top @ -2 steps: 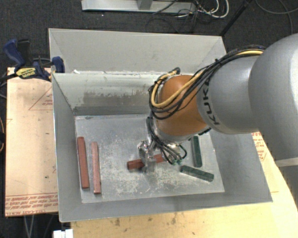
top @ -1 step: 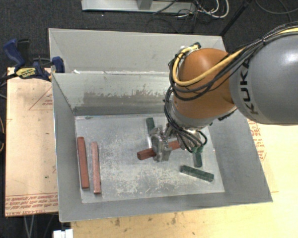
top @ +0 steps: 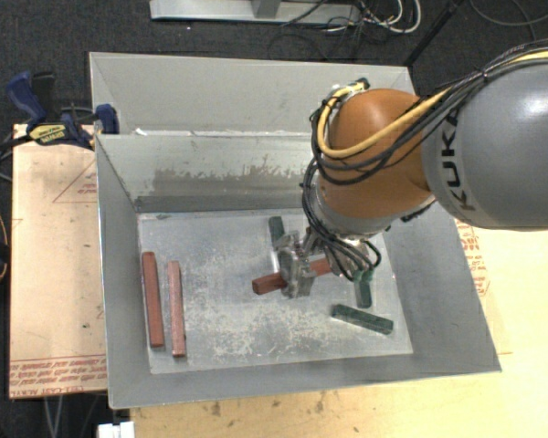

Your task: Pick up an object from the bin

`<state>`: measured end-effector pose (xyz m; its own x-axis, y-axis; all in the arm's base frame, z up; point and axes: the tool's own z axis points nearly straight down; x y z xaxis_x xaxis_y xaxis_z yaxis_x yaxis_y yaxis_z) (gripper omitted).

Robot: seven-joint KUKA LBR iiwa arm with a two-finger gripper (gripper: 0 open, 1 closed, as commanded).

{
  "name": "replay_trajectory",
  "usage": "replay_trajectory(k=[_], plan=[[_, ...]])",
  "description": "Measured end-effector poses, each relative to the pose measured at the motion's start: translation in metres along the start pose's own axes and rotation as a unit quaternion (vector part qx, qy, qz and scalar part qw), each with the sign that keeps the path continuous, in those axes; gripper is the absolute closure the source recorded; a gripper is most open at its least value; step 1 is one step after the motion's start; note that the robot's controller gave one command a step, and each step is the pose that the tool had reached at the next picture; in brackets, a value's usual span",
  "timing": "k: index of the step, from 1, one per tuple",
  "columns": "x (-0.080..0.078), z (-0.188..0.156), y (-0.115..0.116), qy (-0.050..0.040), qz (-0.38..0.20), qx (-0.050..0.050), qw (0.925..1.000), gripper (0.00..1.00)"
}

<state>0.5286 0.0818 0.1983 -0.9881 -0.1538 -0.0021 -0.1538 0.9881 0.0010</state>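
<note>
The grey metal bin (top: 119, 245) holds loose bars; the arm's orange-covered wrist (top: 374, 162) hangs over its middle; the gripper (top: 298, 277) has its jaws clamped on a red-brown bar (top: 268, 285) at the floor's centre; green bars (top: 362, 318) lie just beside it.

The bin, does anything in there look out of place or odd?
Nothing looks damaged or spilled. Two reddish bars lie side by side at left; green bars lie scattered at right; the gripper is over another reddish bar mid-bin.

I get bright, even light from above: soft sheen on the orange cover (top: 370, 121), and shadow beneath it on the floor of the bin (top: 228, 327).
</note>
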Motion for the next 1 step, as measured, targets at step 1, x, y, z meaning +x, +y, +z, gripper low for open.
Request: replay_trajectory(k=[1], plan=[[-0.0134,-0.0498,-0.0282,0.0023,-0.011,0.000,0.9999,1.00]])
